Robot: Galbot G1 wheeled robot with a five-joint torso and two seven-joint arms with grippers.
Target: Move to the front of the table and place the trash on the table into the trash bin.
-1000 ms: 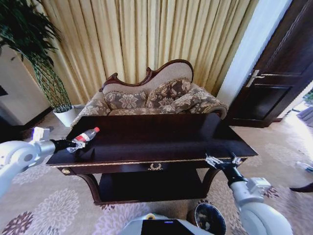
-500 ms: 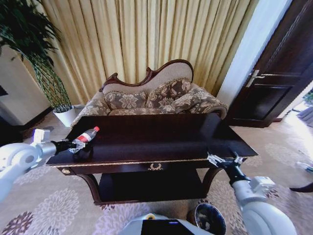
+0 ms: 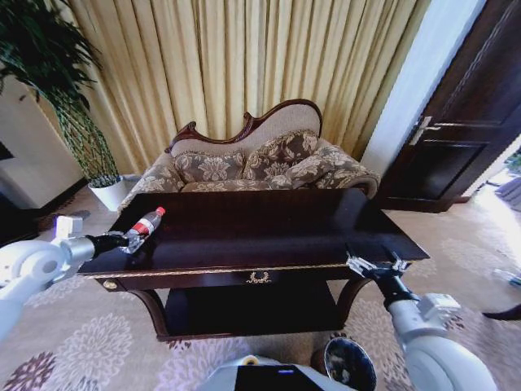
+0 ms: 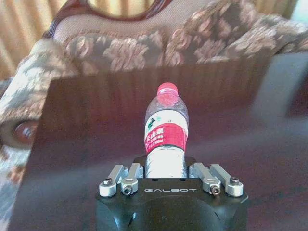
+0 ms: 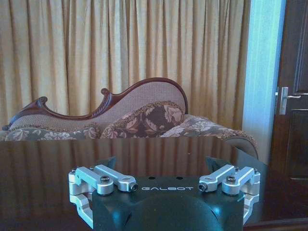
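The left gripper (image 3: 130, 239) holds the clear plastic bottle with red label and red cap (image 3: 145, 223) above the dark glossy wooden table (image 3: 269, 228). The right gripper (image 3: 376, 265) hovers wide open at the table's front right corner

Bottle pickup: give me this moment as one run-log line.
left gripper: shut on plastic bottle, at table left end | right gripper: open, idle at table's right front edge | trash bin: on floor

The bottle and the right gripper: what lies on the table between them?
In the head view, only bare dark table top lies between the bottle, held by the left gripper, and the right gripper at the table's front right edge.
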